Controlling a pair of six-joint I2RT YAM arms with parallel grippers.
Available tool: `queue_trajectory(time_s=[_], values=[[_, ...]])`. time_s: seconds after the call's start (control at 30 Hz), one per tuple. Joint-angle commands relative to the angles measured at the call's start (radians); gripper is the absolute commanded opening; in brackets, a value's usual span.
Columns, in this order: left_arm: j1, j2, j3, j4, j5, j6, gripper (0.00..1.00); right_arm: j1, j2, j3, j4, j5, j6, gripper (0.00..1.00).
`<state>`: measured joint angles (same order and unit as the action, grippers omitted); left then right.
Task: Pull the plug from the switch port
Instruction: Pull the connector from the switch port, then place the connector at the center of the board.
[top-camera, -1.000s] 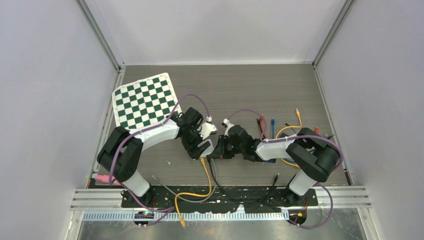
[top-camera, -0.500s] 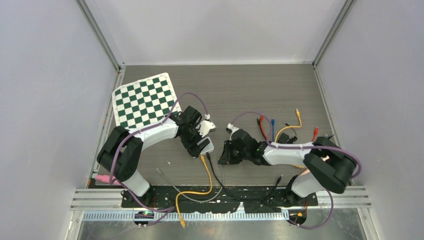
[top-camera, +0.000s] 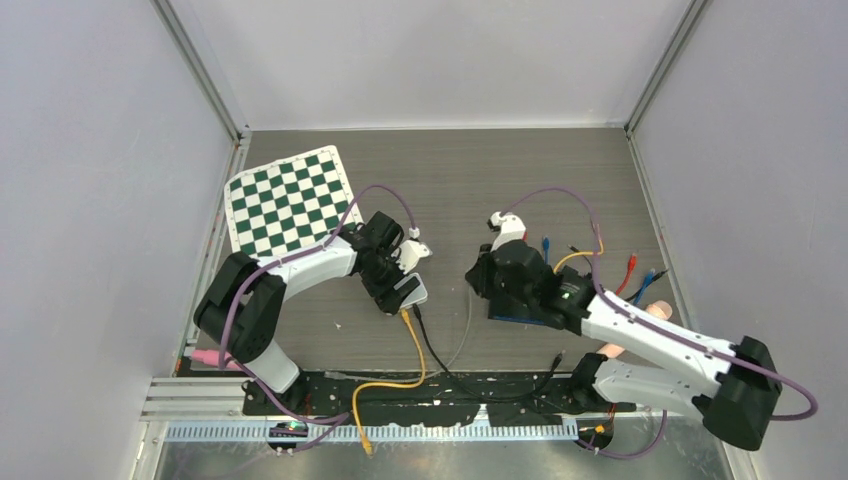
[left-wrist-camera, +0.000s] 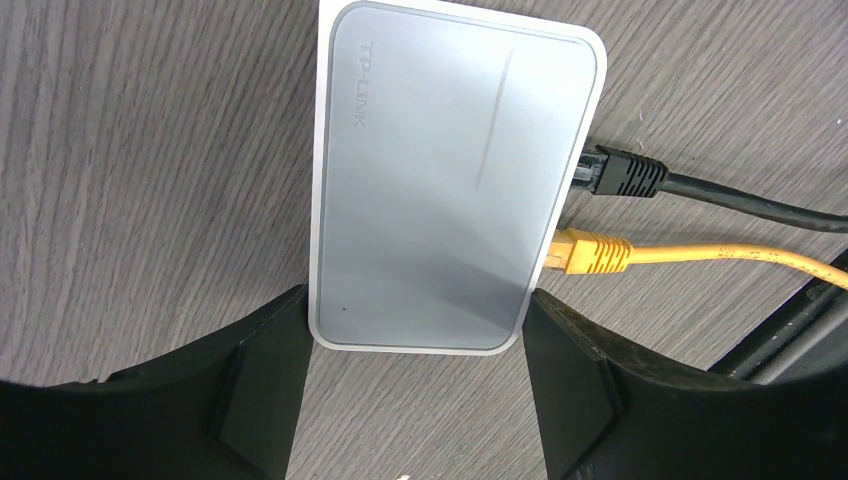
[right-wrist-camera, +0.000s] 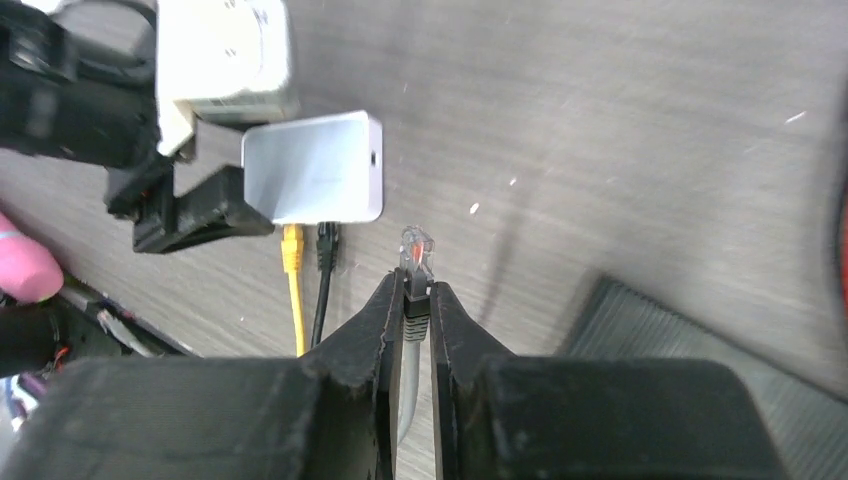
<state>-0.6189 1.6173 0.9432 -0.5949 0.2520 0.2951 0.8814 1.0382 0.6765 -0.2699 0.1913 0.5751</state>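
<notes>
Left gripper (left-wrist-camera: 417, 340) clamped across the near end of the grey switch (left-wrist-camera: 450, 180), one finger on each long side, the box lying flat on the wooden table (left-wrist-camera: 150, 150). Two plugs are seated side by side in the switch's port edge: a black plug (left-wrist-camera: 620, 178) and, just beside it, a yellow plug (left-wrist-camera: 590, 252). Both cables trail back toward my bases. My right gripper (right-wrist-camera: 416, 300) is pinched tight on the grey plug (right-wrist-camera: 416, 248), gripping it at the boot with the clear tip poking out past the fingertips. This plug is out of the switch and apart from it, held off to the switch's right in the top view. Its grey cable (top-camera: 466, 330) drops from between my fingers and runs toward the near edge. A green-and-white checkerboard (top-camera: 290, 200) lies at the table's far left. Loose coloured cable ends (top-camera: 630, 265) lie by my right arm.
</notes>
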Motion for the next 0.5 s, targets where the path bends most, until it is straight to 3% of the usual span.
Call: queue_trajectory(time_s=[0.0,0.13,0.23,0.47], values=[[0.008,0.015,-0.007,0.009,-0.014,-0.001,0.65,-0.006,-0.137,0.137,-0.088,0.214,-0.133,0.05],[0.008,0.018,-0.006,0.007,-0.014,0.0,0.65,-0.006,-0.248,0.291,-0.14,0.293,-0.275,0.05],[0.007,0.019,-0.004,0.007,-0.014,0.0,0.66,-0.006,-0.286,0.435,-0.202,0.268,-0.41,0.05],[0.007,0.021,-0.004,0.004,-0.012,0.001,0.66,-0.006,-0.287,0.719,-0.356,-0.038,-0.568,0.05]])
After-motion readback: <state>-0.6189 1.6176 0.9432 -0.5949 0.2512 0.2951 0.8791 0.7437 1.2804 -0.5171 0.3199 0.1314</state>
